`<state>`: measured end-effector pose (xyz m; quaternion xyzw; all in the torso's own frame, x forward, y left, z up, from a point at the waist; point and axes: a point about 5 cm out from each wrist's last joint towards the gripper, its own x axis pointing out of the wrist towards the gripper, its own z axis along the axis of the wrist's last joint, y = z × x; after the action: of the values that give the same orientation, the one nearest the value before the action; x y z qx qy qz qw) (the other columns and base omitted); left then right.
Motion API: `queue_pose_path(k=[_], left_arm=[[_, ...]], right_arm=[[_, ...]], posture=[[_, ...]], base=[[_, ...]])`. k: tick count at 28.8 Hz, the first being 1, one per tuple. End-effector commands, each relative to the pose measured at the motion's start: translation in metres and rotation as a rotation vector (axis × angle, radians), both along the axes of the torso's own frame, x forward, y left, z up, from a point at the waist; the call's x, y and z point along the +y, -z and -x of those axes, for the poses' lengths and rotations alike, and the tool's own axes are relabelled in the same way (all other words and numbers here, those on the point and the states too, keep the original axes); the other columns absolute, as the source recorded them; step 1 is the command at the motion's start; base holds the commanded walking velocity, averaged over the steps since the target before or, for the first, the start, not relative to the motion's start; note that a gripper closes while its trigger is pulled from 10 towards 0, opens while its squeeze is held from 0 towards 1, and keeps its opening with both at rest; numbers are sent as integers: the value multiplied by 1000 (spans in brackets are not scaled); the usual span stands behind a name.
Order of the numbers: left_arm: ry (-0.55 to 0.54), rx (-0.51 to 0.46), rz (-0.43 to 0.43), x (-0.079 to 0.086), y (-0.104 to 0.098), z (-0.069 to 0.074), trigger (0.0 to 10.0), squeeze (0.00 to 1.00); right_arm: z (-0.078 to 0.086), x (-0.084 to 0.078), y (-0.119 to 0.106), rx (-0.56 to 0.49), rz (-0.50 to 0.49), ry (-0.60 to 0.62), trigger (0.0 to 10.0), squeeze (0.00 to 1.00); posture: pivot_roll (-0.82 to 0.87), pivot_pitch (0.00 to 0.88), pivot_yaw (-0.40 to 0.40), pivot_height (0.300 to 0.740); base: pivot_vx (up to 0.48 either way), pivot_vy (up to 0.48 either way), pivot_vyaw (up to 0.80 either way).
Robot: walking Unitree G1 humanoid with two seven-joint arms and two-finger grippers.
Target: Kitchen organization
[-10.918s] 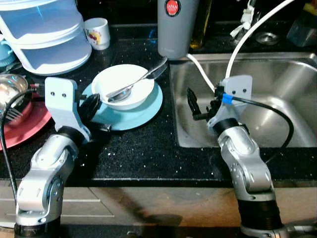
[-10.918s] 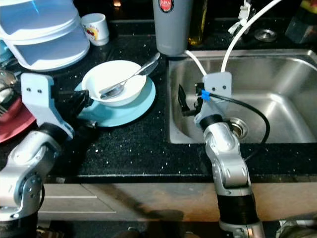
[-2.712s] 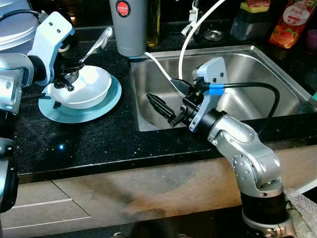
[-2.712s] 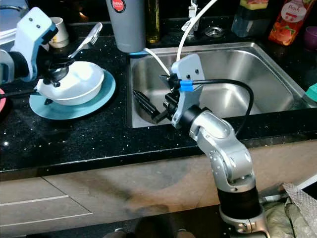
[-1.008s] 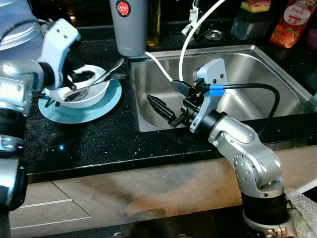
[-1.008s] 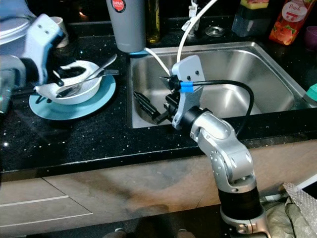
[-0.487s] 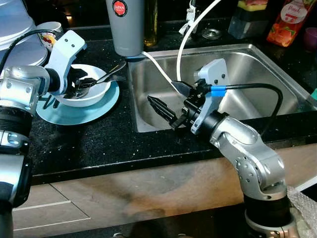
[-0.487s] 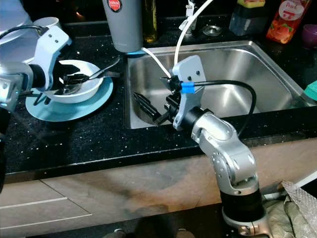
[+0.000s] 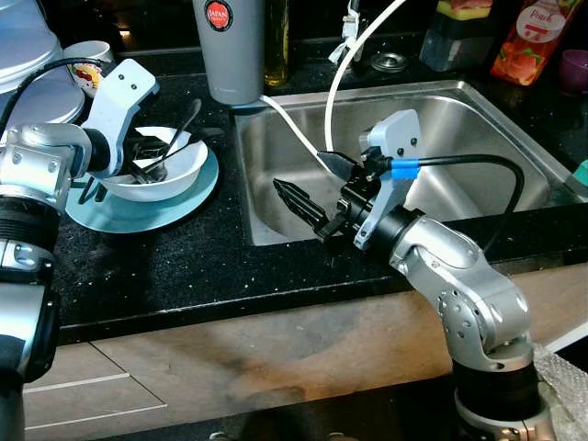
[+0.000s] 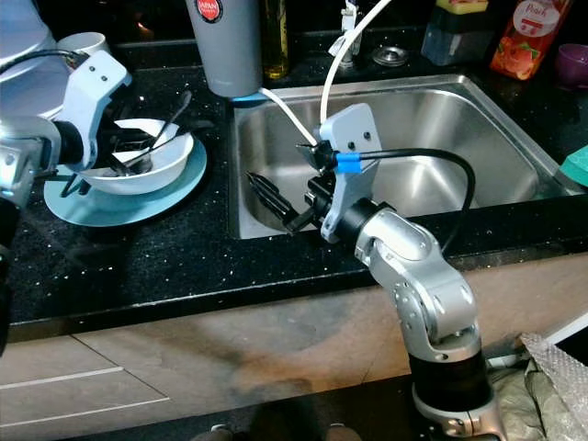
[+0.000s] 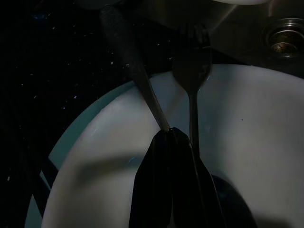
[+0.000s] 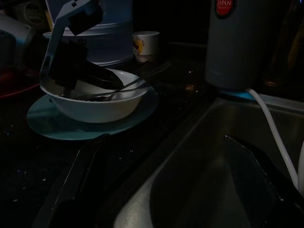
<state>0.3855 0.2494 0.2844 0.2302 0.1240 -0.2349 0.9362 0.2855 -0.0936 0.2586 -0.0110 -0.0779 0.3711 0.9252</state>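
Left gripper point(image 9: 147, 163) clamped on cutlery inside the white bowl point(image 9: 188, 165); right gripper point(image 9: 312, 188) spread wide over the sink point(image 9: 478, 119).

The bowl sits on a teal plate point(image 9: 175, 207) on the black counter point(image 9: 184, 266), left of the sink. In the left wrist view the fingers point(image 11: 166, 180) meet over a spoon handle point(image 11: 130, 66), with a fork point(image 11: 192, 71) just beside them. The right wrist view shows the bowl side-on, with a mug point(image 12: 146, 43) far behind it.

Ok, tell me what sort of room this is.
Most likely a home kitchen: a stainless sink set in a black speckled counter, with a white bowl of cutlery on a blue plate.
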Motion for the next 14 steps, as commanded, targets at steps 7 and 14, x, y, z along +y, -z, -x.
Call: queue_pose_path(k=[7,14], left_arm=[[-9,-11,-23,7,-7,2,0,0],[16,-43,-31,11,-25,7,0,0]], right_arm=[[1,1,-4,-10,-3,-12,10000,0],[1,0,-5,-15,-4,-7,10000,0]], posture=[[-19,111,1,740],[-22,106,2,740]], base=[[0,0,0],[0,0,0]])
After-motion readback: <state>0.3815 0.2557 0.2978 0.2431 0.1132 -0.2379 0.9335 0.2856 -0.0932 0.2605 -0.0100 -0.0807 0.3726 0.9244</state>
